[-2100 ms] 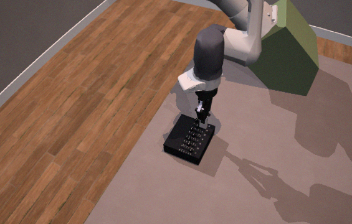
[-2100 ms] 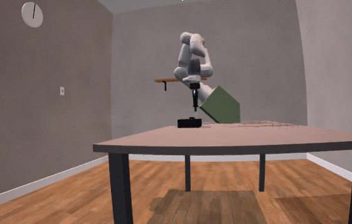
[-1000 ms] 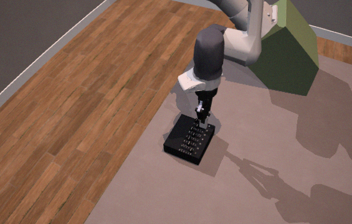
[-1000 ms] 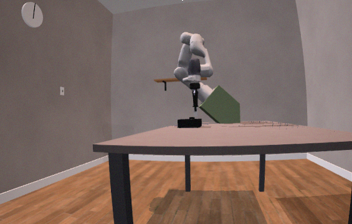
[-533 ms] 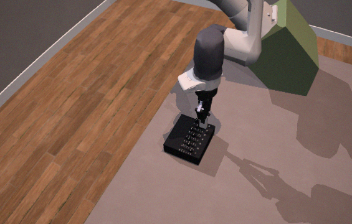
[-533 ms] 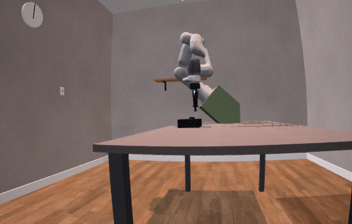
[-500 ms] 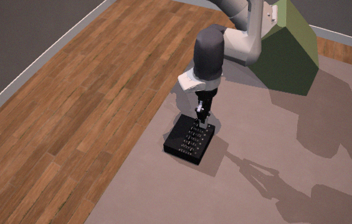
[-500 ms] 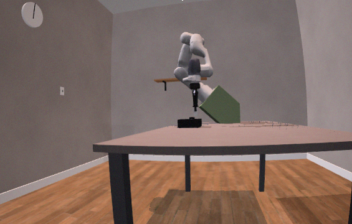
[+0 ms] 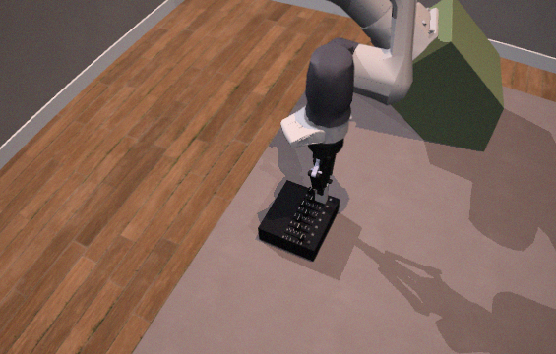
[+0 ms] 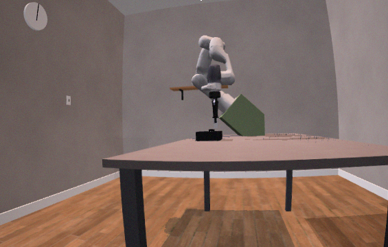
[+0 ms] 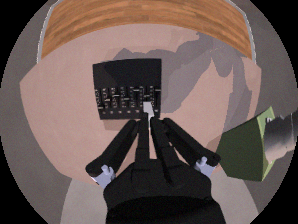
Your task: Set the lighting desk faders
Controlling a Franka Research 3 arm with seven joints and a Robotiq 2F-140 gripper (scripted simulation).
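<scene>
The black lighting desk (image 9: 302,220) stands flat on the grey table near its left edge, with a row of several faders and white scale marks on its top. It also shows in the side view (image 10: 209,135) and in the wrist view (image 11: 128,90). My gripper (image 9: 319,191) (image 11: 147,107) is shut with nothing between the fingers. It points straight down, its tips just above the desk's far end, over one of the faders at that end. I cannot tell whether the tips touch the cap. The fader levels are too small to read.
A large green block (image 9: 455,84) stands behind the arm at the back of the table. The table's left edge (image 9: 218,206) runs close beside the desk, with wood floor below. A wall shelf (image 10: 187,88) hangs behind the arm.
</scene>
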